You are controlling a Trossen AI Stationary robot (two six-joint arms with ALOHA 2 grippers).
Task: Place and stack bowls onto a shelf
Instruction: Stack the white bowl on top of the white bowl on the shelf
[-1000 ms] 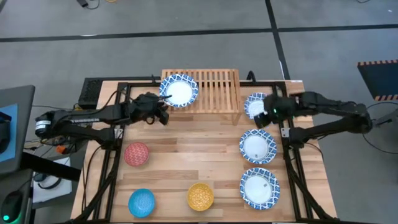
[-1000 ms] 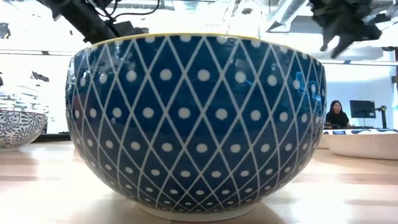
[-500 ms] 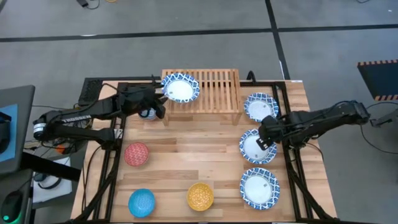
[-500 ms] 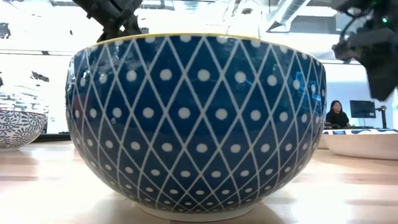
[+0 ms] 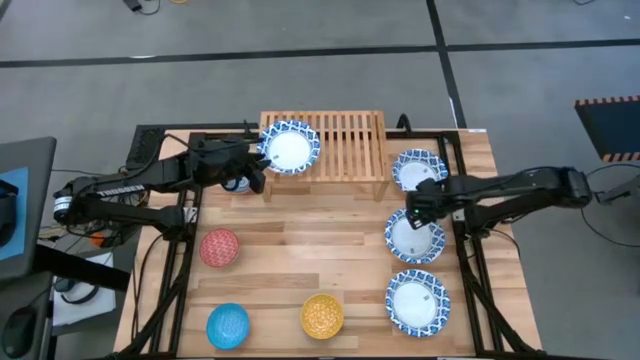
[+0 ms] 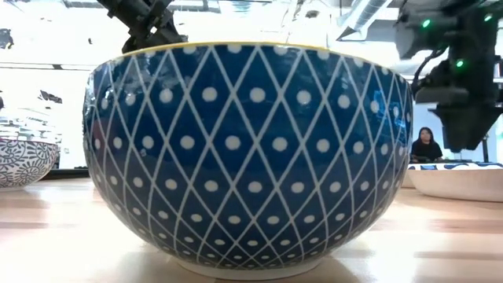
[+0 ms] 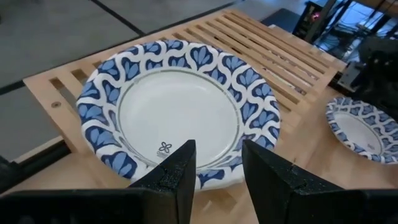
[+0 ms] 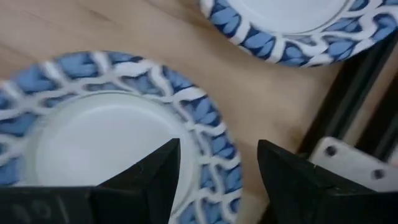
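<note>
The shelf [image 5: 345, 145] stands at the table's far edge. A white bowl with a blue-patterned rim [image 5: 290, 147] rests on the shelf's left end. My left gripper [image 7: 217, 146] grips this bowl's near-left rim. Three more white bowls lie in a row along the table's right side: far [image 5: 420, 168], middle [image 5: 415, 240] and near [image 5: 418, 303]. My right gripper [image 5: 413, 208] points down, open, over the middle bowl's far rim [image 8: 208, 134]. I cannot tell whether it touches. Red [image 5: 219, 247], blue [image 5: 228, 325] and yellow [image 5: 322, 315] bowls sit at the near left.
The yellow bowl, blue with white diamonds outside [image 6: 247, 149], fills the low view. Black frame rails run along the table's right side [image 5: 470, 255] and left side [image 5: 180, 260]. Bare slats [image 7: 292, 62] lie to the right of the shelved bowl. A person [image 6: 425, 145] sits far behind.
My right gripper has come from over the far white bowl toward the table's near edge and down, tipping to point downward over the middle bowl's far rim. My left gripper has risen a little beside the shelf. The bowl on the shelf has risen with it.
</note>
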